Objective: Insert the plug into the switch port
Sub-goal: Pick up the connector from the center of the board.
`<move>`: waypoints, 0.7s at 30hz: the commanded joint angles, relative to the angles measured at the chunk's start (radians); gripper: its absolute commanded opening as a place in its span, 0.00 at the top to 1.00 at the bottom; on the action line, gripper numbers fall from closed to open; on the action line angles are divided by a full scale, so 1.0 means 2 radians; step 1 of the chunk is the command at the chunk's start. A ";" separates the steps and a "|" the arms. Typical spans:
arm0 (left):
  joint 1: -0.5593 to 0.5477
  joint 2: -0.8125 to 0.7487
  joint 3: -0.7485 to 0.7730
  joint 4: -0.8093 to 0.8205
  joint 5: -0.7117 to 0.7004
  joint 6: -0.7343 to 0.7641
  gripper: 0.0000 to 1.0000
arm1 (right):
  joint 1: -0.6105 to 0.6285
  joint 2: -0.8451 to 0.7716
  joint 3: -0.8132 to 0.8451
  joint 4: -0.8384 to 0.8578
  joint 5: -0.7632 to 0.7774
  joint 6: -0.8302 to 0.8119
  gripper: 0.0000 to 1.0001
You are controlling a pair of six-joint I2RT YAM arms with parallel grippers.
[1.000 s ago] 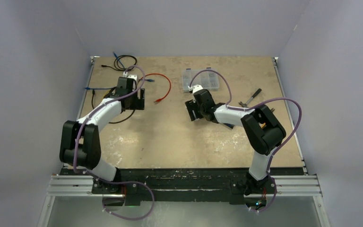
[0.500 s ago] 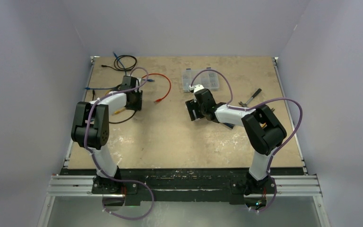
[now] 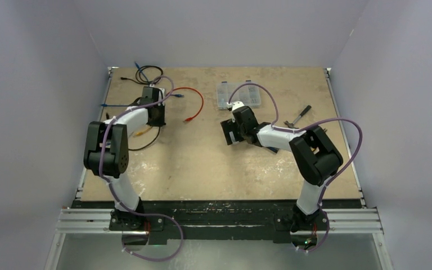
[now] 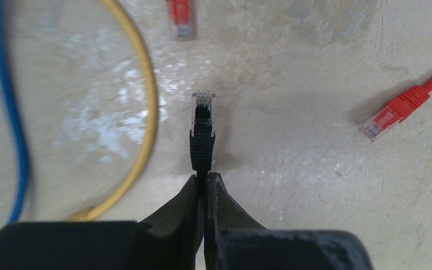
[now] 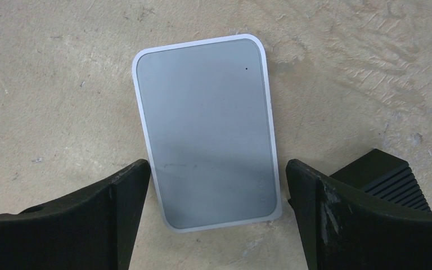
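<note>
In the left wrist view the plug (image 4: 203, 115), a clear connector with a black boot, points away from me just above the table. My left gripper (image 4: 205, 179) is shut on its thin black cable right behind the boot. From above, the left gripper (image 3: 156, 115) sits at the far left among loose cables. The switch (image 5: 205, 129), a flat grey box with a white rim, lies flat on the table. My right gripper (image 5: 216, 174) stands open with one finger on each side of its near end, apart from it. Its ports do not show.
A yellow cable (image 4: 146, 112), a blue cable (image 4: 8, 112) and two red plugs (image 4: 394, 112) (image 4: 180, 17) lie around the black plug. A black ribbed part (image 5: 382, 171) sits right of the switch. A clear parts box (image 3: 237, 94) and a hammer (image 3: 298, 116) lie further back.
My left gripper has closed on the black cable. The right gripper's fingers have spread a little wider.
</note>
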 commanded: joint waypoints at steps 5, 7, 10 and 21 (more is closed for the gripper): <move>0.005 -0.175 0.018 -0.051 -0.177 0.013 1.00 | -0.002 -0.035 -0.009 -0.001 0.020 0.008 0.04; 0.005 -0.201 0.025 -0.062 -0.215 0.009 1.00 | -0.002 -0.041 -0.011 0.000 0.025 0.009 0.03; 0.005 -0.234 0.050 -0.072 -0.267 0.014 1.00 | -0.002 -0.054 -0.018 0.002 0.033 0.011 0.02; 0.005 -0.287 0.235 -0.120 -0.379 0.092 1.00 | -0.003 -0.093 -0.040 0.036 0.041 0.017 0.02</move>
